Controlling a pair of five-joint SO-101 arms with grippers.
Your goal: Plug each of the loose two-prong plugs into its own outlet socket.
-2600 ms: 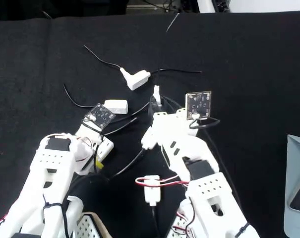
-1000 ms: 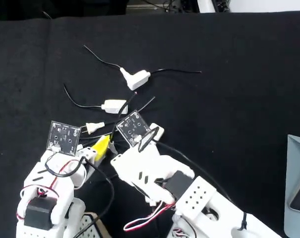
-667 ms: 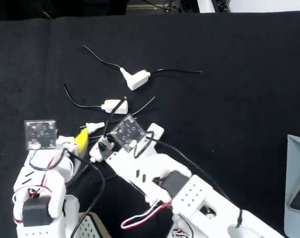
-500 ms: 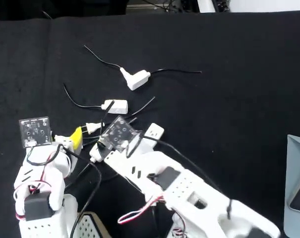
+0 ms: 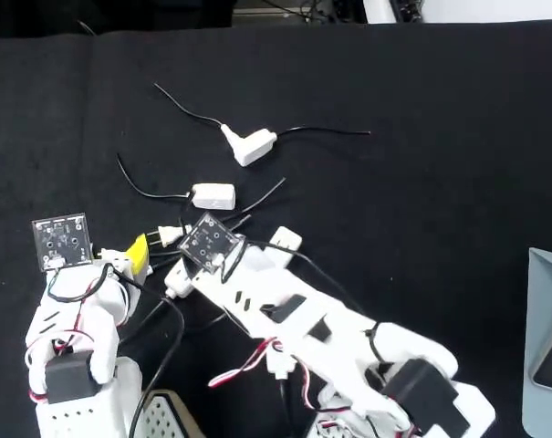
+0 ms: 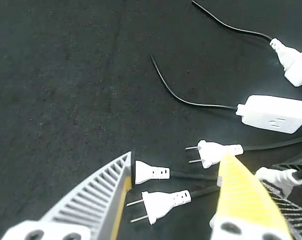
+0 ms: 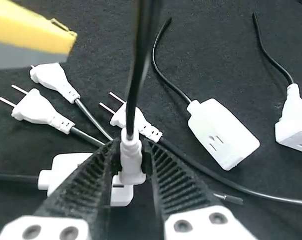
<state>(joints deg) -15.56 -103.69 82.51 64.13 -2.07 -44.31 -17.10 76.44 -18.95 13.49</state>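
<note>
Your right hand (image 7: 131, 150) is shut tight on a white plug (image 7: 130, 167) with a black cord (image 7: 141, 60). Your left hand (image 6: 178, 159) is wide open and holds nothing. A loose plug (image 6: 155, 205) lies on the black counter (image 6: 66, 75) between its fingers, with two more beside it. A white socket (image 6: 273, 114) lies near them, and a second socket (image 6: 295, 67) lies farther off.

3 plugs (image 6: 160, 204) (image 6: 215, 151) (image 6: 151, 173) lie clustered on the table (image 5: 440, 137), near socket (image 5: 213, 195) just behind them, far socket (image 5: 249, 146) farther back.
</note>
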